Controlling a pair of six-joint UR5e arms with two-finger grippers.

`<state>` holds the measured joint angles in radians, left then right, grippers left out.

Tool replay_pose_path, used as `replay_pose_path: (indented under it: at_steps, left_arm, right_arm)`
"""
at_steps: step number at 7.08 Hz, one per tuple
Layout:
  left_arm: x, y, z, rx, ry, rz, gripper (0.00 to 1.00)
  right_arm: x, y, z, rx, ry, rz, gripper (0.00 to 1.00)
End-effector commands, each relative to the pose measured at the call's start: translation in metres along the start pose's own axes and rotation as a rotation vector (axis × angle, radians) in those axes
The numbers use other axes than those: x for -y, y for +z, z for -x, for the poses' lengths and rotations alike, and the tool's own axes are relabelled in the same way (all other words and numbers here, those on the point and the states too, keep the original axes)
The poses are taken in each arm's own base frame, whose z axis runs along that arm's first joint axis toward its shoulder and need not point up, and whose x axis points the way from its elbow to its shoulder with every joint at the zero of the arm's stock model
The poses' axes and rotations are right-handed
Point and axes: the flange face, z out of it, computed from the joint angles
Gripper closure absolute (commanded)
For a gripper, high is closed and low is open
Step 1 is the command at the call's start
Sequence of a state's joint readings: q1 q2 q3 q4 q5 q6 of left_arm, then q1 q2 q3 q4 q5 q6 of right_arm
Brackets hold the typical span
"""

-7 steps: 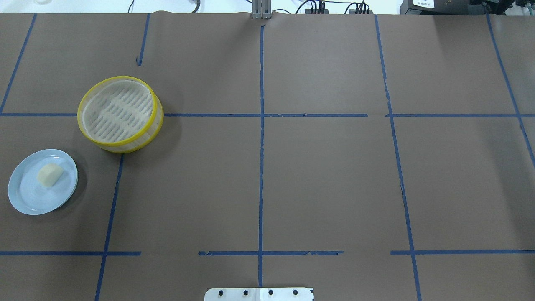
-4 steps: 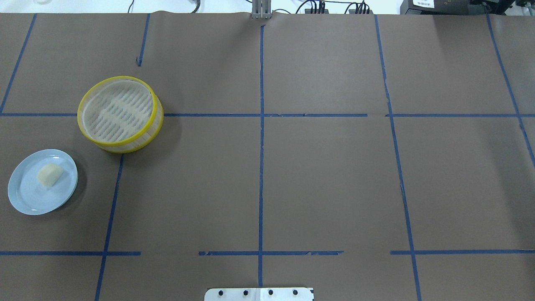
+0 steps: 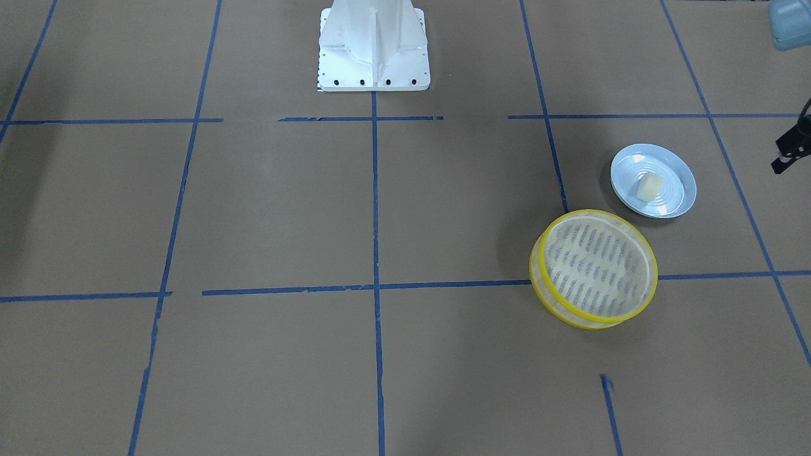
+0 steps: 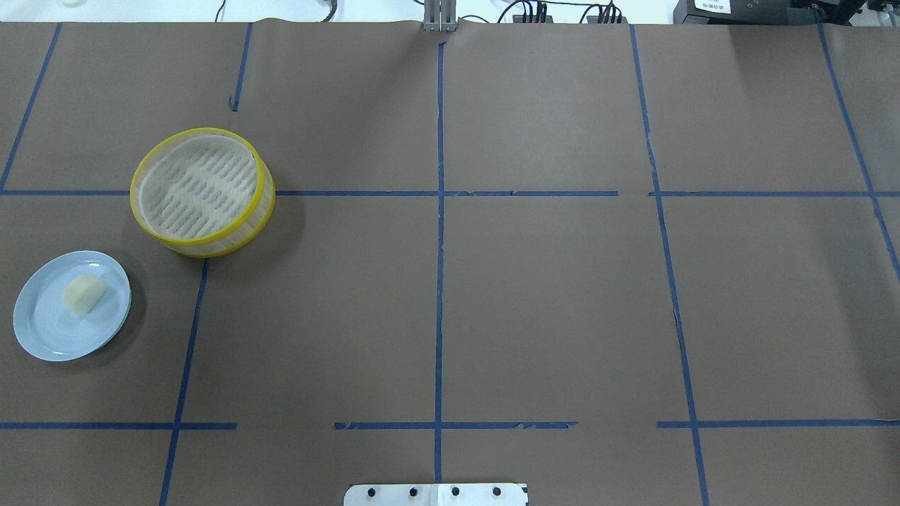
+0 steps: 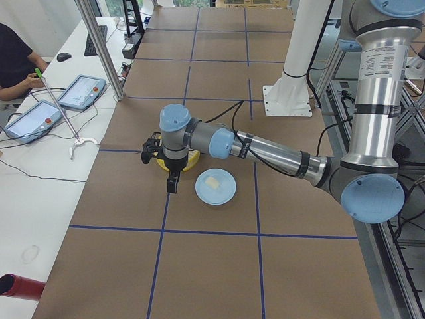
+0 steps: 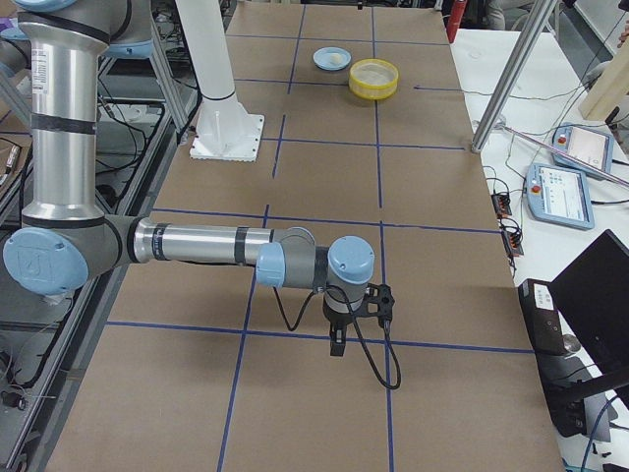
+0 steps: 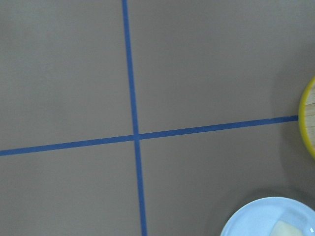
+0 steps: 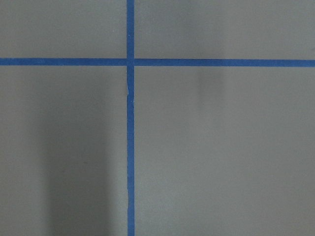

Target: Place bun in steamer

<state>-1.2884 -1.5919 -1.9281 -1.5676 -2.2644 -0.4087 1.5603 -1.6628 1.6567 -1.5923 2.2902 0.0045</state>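
The bun [image 4: 84, 293] is a small cream-white lump lying on a pale blue plate [image 4: 42, 334] at the table's left side. The steamer [image 4: 204, 131], yellow-rimmed with a slotted floor, stands empty just beyond the plate. Both show in the front view, bun [image 3: 649, 187] and steamer [image 3: 595, 214]. In the exterior left view my left gripper [image 5: 171, 183] hangs above the table beside the plate [image 5: 224, 197], apart from the bun [image 5: 211, 181]; I cannot tell if it is open. My right gripper [image 6: 337, 344] hangs far from them; its state cannot be told.
Brown paper with blue tape lines covers the table. The white robot base [image 3: 374, 47] stands at the near middle edge. The left wrist view shows the plate's edge [image 7: 246, 221] and a bit of the steamer's rim [image 7: 306, 123]. Operator tablets [image 5: 80, 90] lie on a side desk.
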Motion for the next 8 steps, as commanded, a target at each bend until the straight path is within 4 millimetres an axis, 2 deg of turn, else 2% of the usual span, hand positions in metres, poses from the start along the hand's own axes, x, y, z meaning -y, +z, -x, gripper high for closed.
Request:
replay_pose_path:
  at_steps: [1, 3, 5, 8]
  left_arm:
    - [-0.016, 0.051, -0.05, 0.015, -0.018, 0.076, 0.0]
    - [-0.055, 0.09, -0.046, -0.009, -0.039, 0.068, 0.0]
    - [-0.072, 0.147, -0.044, -0.026, -0.041, 0.081, 0.0]
    - [-0.086, 0.173, -0.058, -0.038, -0.023, 0.116, 0.0]
  right_arm:
    - [0.0, 0.0, 0.0, 0.0, 0.001, -0.001, 0.0]
    - [0.0, 0.0, 0.0, 0.0, 0.001, -0.001, 0.0]
    - [0.0, 0.0, 0.0, 0.0, 0.0, 0.0, 0.0]
    - [0.0, 0.0, 0.0, 0.0, 0.0, 0.0, 0.0]
